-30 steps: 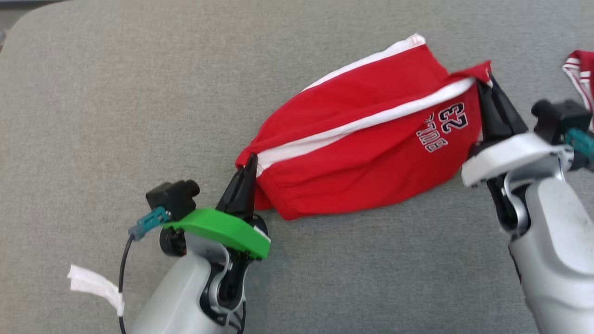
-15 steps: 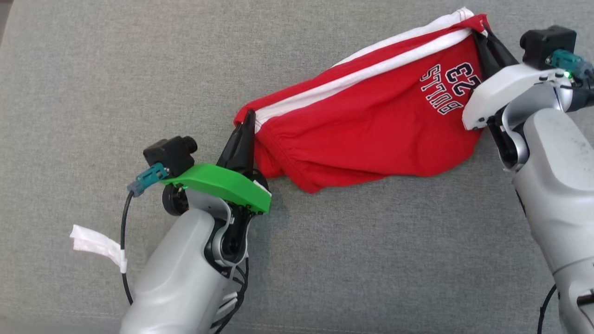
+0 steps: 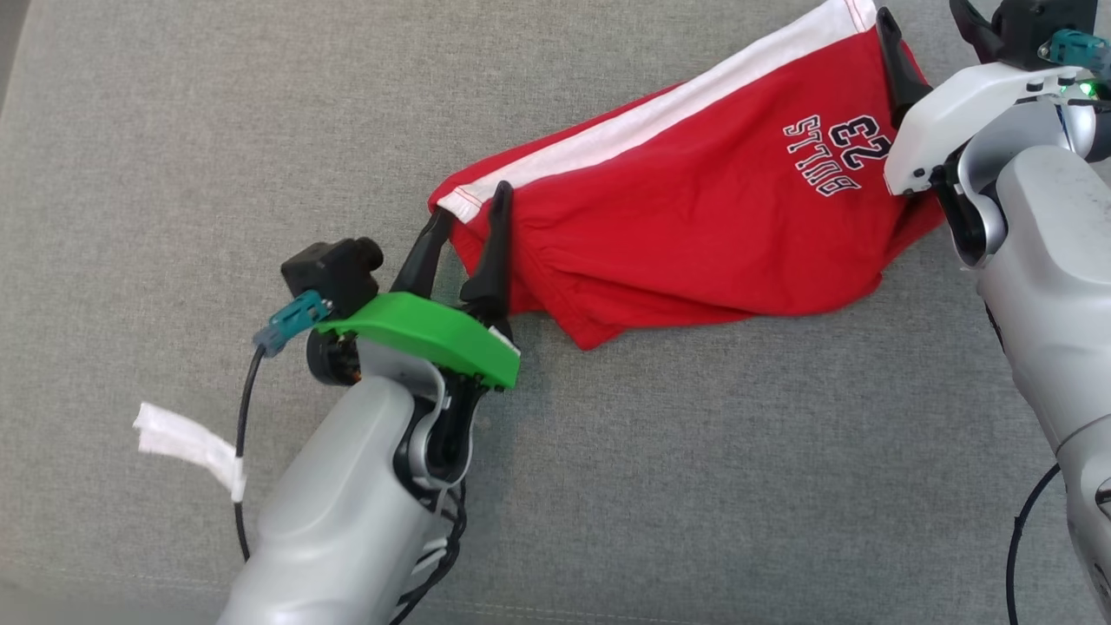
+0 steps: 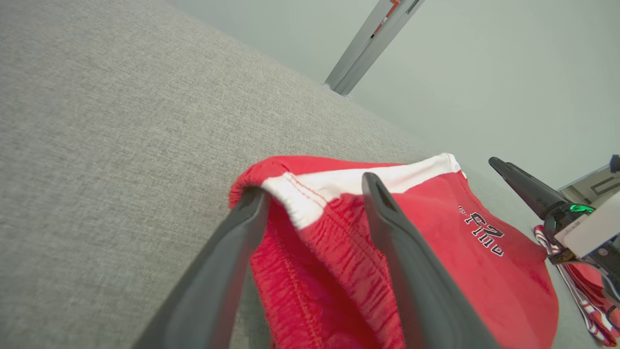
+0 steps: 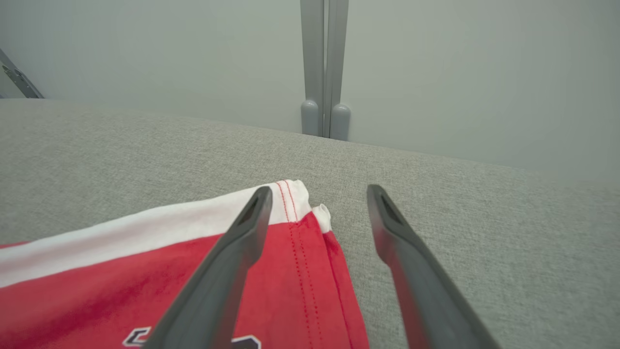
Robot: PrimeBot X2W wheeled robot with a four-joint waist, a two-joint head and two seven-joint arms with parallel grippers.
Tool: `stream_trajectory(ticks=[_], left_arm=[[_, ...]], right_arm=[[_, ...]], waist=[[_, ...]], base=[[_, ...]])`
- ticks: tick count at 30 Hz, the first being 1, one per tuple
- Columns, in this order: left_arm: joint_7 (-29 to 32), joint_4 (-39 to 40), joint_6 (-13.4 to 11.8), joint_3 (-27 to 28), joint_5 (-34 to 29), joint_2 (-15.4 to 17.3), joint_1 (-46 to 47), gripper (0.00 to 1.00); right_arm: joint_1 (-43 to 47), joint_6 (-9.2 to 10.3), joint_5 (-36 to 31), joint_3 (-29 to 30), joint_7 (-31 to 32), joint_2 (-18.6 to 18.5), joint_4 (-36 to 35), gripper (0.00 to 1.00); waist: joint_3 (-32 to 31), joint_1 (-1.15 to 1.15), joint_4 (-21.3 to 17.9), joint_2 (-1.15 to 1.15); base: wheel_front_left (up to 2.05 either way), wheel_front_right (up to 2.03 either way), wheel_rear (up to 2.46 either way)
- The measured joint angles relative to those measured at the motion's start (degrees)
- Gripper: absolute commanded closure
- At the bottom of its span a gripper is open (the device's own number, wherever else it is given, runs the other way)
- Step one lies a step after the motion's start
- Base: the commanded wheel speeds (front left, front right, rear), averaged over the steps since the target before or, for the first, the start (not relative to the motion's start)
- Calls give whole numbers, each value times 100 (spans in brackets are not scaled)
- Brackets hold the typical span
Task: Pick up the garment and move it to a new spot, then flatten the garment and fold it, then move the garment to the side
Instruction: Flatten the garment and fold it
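Note:
The garment (image 3: 694, 200) is a pair of red shorts with a white side stripe and a "BULLS 23" print. It lies slack and diagonal on the grey cushion. My left gripper (image 3: 473, 204) stands open at its lower-left corner. In the left wrist view that white-hemmed corner of the garment (image 4: 436, 252) rests between the spread fingers of the left gripper (image 4: 314, 186). My right gripper (image 3: 920, 17) is open at the upper-right corner. In the right wrist view the garment (image 5: 121, 271) ends just under the right gripper (image 5: 319, 191), one finger lying over the hem.
The grey upholstered surface (image 3: 174, 130) stretches wide to the left and front. Another red-and-white striped cloth (image 4: 581, 291) lies beyond the right arm. A white tape tag (image 3: 187, 443) hangs on the left arm's cable. A wall with a grey post (image 5: 323, 68) stands behind the cushion.
Both grippers have opened and let go of the garment's corners. The shorts now lie spread on the cushion, farther up in the picture than a second ago.

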State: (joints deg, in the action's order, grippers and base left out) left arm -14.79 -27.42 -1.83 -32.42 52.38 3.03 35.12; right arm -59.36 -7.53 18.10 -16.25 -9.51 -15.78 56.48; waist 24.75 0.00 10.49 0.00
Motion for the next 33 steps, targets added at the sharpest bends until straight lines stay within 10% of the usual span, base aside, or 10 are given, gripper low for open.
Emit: stream_trajectory(ticks=[33], left_arm=[[-33,2178,-735,1078,-1050,1038,-1954,0]], right_arm=[[621,0,2356,-1894,2205,-1099,-102,0]], waist=[[-594,0,308,0]], base=[[0,0,0]])
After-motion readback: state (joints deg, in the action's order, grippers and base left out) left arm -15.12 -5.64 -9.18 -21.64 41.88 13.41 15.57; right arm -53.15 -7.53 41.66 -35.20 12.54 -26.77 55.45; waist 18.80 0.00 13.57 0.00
